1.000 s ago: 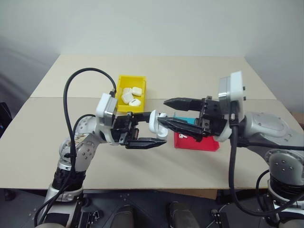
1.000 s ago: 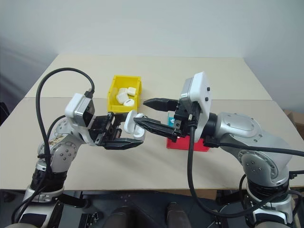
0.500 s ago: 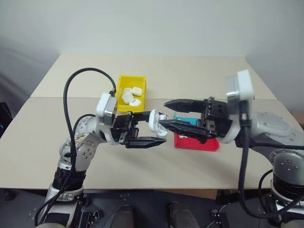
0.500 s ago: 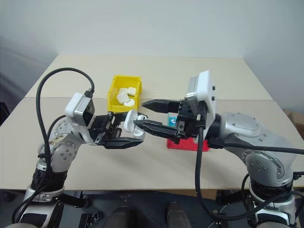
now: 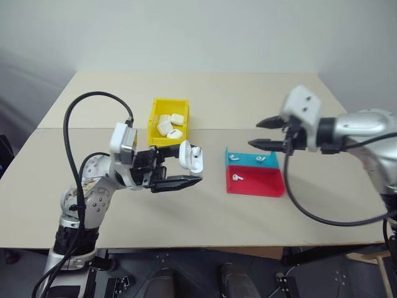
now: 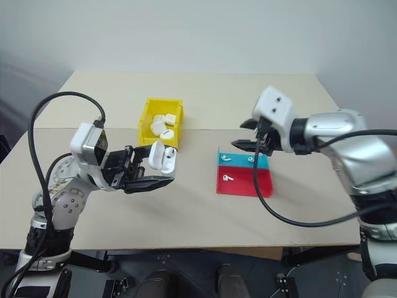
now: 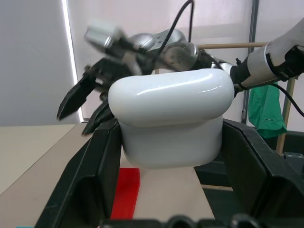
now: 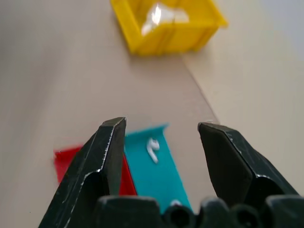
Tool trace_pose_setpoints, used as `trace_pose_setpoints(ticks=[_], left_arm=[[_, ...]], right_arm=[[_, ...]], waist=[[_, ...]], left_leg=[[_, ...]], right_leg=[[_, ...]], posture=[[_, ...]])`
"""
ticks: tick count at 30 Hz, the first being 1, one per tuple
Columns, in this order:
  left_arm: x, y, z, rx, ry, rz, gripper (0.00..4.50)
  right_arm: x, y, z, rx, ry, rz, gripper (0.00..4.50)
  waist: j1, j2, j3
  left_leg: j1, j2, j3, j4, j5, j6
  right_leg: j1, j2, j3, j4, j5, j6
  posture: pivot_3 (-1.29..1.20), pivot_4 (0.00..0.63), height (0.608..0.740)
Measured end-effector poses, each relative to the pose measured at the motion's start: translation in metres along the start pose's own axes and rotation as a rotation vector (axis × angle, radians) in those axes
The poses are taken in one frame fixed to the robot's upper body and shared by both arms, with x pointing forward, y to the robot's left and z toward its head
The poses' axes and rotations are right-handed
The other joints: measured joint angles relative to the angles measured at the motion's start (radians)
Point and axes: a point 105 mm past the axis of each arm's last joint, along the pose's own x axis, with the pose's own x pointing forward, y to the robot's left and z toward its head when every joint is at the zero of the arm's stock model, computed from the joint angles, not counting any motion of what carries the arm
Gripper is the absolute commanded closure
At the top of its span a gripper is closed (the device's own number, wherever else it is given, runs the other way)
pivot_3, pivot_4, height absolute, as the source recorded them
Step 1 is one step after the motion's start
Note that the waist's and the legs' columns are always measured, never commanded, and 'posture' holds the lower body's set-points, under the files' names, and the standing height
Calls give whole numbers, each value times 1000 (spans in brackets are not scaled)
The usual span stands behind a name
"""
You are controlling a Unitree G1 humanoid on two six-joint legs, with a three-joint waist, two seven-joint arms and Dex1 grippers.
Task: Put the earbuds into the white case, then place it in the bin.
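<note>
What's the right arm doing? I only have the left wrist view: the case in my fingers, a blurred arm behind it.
Observer: The right gripper is open and holds nothing. It hovers by the cyan end of the tray.
Operator: Where are the earbuds?
Observer: Three earbuds lie on the tray, two on the cyan half and one on the red half.
Operator: And the bin?
Observer: The yellow bin stands on the table beyond the left gripper, which grips the white case. The bin already holds several similar white cases.
</note>
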Motion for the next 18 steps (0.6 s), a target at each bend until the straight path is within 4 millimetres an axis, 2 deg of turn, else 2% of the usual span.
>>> trace_pose_setpoints(ticks=[3,7,9,13,14,15,18], left_arm=[[3,-1,1,7,-14,19,1623],[3,-2,0,9,-17,38,1623],[1,-2,0,10,-12,50,1623],[-5,0,1,20,14,77,1623],[-7,1,1,22,23,87,1623],[-11,1,0,23,40,104,1623],[-21,2,-4,4,55,156,1623]], right_arm=[[24,-11,-26,-166,137,30,1574],[29,-27,-46,-296,232,93,1574],[31,-32,-44,-318,220,140,1574],[48,-31,-24,-324,129,212,1574],[52,-30,-23,-326,125,220,1952],[57,-29,-23,-328,126,225,2101],[71,-23,-32,-291,133,227,2101]], waist=[[1,0,0],[5,0,0],[4,0,0],[-12,0,0],[-14,1,0],[-17,1,0],[-19,1,0]], left_leg=[[-4,0,1,0,0,0],[-6,0,2,0,0,0],[-6,0,2,-1,0,0],[-4,1,2,-2,0,0],[-4,1,2,-2,0,0],[-4,1,2,-2,0,0],[-4,1,2,-2,0,0]], right_leg=[[-5,0,1,1,0,0],[-7,0,1,0,0,0],[-7,0,1,0,0,0],[-7,0,1,2,1,-1],[-7,0,1,2,1,-1],[-7,0,1,2,1,-1],[-7,-1,1,3,1,-1]], posture=[[0,150,740],[0,150,740],[0,150,740],[0,150,740],[0,150,740],[0,150,740],[0,150,740]])
